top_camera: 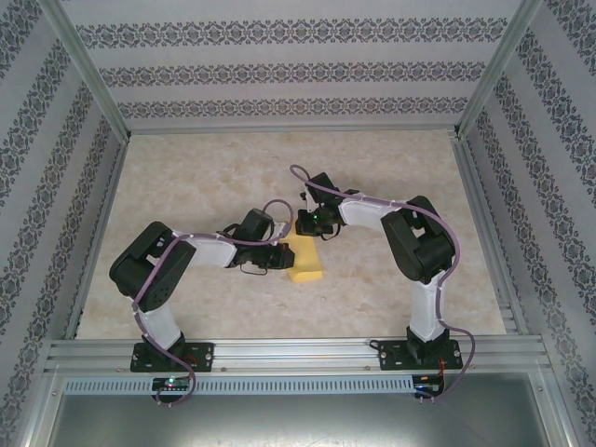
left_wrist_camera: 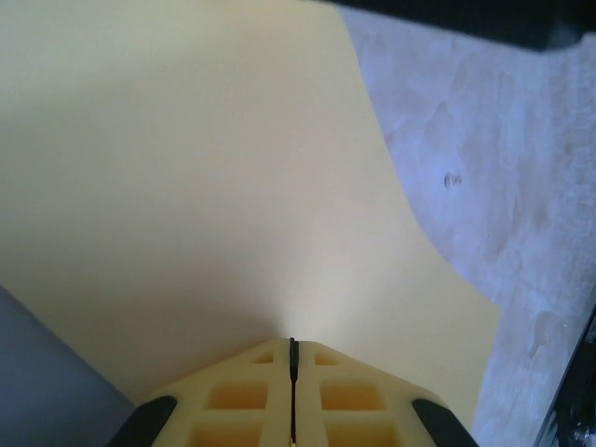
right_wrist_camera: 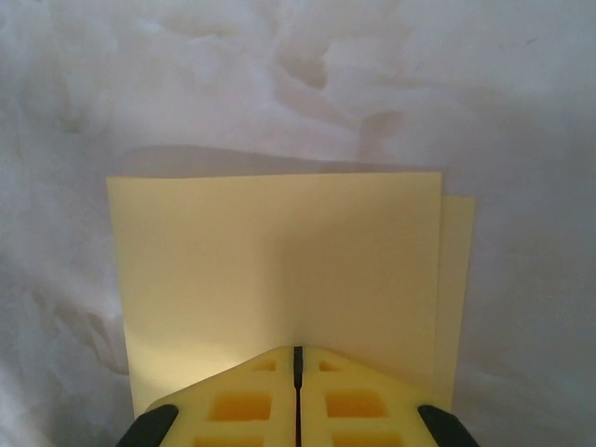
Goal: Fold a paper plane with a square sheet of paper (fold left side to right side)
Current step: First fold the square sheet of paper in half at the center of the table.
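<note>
Overhead view, left to right: the left arm [top_camera: 163,270] reached toward 2 o'clock, and its left gripper [top_camera: 281,255] met the 9 o'clock edge of the square sheet of paper [top_camera: 307,263], which lay on the marbled floor [top_camera: 205,168] near the middle of the enclosure, between the two wrists. The right gripper [top_camera: 312,237] stood at the sheet's 12 o'clock edge. Both sets of fingertips were too small and too shadowed there to read. In the left wrist view the left gripper [left_wrist_camera: 291,358] had its jaws pressed together, leaving only a dark seam. The sheet [left_wrist_camera: 205,186] ran past the frame at 9 to 12 o'clock and passed behind the fingers [left_wrist_camera: 237,400], so whether paper was caught between them could not be told. Its 3 o'clock edge curved, and a black part [left_wrist_camera: 466,19] at 1 o'clock was cut off and unidentifiable. In the right wrist view the right gripper [right_wrist_camera: 298,363] also had its jaws pressed together, its tips over the sheet's [right_wrist_camera: 279,270] 6 o'clock edge, which they hid. Contact could not be judged. Count: two arms, two grippers and one sheet, which showed two layers, the lower protruding as a narrow strip [right_wrist_camera: 458,298] at 3 o'clock.
</note>
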You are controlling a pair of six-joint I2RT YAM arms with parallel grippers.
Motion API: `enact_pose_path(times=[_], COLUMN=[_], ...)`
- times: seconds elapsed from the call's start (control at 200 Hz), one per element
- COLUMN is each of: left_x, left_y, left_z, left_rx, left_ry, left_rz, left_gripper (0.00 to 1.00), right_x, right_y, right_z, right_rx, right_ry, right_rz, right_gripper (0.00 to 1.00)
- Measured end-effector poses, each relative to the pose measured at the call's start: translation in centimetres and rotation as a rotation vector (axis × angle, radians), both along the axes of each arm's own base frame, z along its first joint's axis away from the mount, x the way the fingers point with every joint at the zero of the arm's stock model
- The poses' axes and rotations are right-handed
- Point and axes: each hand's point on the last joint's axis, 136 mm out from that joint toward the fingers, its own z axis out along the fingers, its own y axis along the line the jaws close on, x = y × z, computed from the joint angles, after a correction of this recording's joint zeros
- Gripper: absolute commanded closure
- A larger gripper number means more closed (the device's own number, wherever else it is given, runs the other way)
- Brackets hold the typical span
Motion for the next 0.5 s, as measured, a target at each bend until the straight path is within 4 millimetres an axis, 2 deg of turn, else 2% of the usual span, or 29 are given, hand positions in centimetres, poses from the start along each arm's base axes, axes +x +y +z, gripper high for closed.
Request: enact_pose_path(times=[0.5], left_x=[-4.8], left_y=[-0.9], left_z=[0.0], left_rx=[0.033], left_ry=[0.018], left_rz=[-0.074], left_gripper=[0.91], right_x=[-0.2], right_y=[0.1], right_z=[0.0], right_rx=[0.003], right_ry=[0.009], right_rz=[0.005], right_gripper=[0.94])
